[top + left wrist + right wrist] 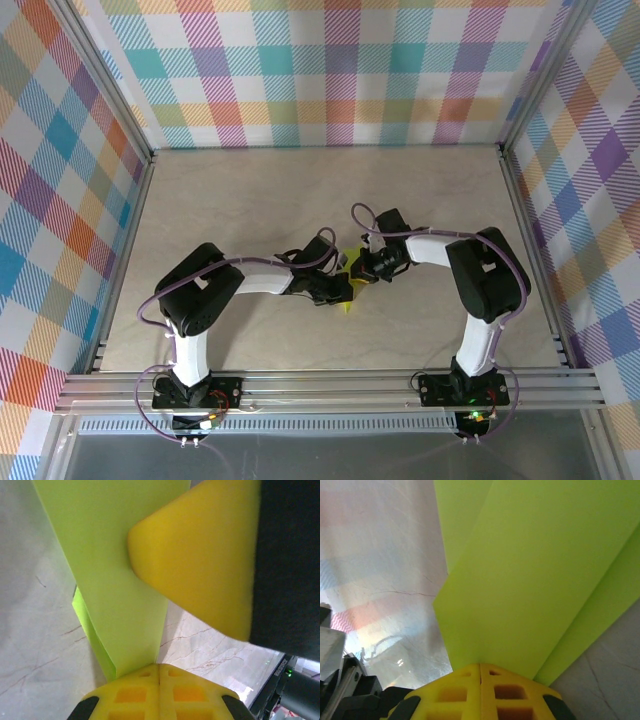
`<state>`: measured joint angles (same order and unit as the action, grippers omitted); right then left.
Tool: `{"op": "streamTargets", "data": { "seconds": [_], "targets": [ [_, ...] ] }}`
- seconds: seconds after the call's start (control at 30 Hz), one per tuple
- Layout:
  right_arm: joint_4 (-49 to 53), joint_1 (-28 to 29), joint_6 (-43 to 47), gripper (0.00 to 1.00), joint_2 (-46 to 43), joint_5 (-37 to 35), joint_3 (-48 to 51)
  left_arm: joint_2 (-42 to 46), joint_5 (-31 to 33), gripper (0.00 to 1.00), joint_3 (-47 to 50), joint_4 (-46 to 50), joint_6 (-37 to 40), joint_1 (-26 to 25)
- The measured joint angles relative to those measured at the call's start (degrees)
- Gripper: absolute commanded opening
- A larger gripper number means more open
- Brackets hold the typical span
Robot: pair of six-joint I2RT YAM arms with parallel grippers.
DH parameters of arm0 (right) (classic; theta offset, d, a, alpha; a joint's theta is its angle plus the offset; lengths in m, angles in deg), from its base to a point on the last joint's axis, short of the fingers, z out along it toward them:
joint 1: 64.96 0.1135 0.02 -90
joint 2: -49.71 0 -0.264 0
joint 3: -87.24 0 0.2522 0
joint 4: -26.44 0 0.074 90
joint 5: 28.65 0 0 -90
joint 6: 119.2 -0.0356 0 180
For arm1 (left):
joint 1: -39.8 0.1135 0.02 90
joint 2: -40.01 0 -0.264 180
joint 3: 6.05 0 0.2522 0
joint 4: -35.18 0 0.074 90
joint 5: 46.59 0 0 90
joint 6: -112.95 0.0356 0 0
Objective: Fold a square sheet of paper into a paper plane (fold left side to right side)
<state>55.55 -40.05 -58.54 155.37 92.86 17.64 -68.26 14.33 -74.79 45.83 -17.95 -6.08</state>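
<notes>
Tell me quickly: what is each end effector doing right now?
Left end effector: closed, pinching the folded lime paper.
Right end effector: closed, pinching the same folded lime paper.

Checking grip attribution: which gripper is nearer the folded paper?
Neither, it's a tie: the left gripper is shut on the folded paper from the left, the right gripper from the right.
</notes>
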Motion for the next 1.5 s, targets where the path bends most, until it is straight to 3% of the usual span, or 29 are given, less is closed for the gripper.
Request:
{"op": "streamTargets", "data": {
  "seconds": [0.83,1.5],
  "targets": [
    [1.7,-2.7,1.8,0.0,4.5,-2.7,-6.3,0.9,0.0,0.0,2.2,-3.2,-1.5,0.0],
    [1.8,-2.7,3.1,0.0,4.6,-3.0,-6.3,-3.9,-1.2,0.0,-10.1,3.0,1.2,1.7]
  ]
}}
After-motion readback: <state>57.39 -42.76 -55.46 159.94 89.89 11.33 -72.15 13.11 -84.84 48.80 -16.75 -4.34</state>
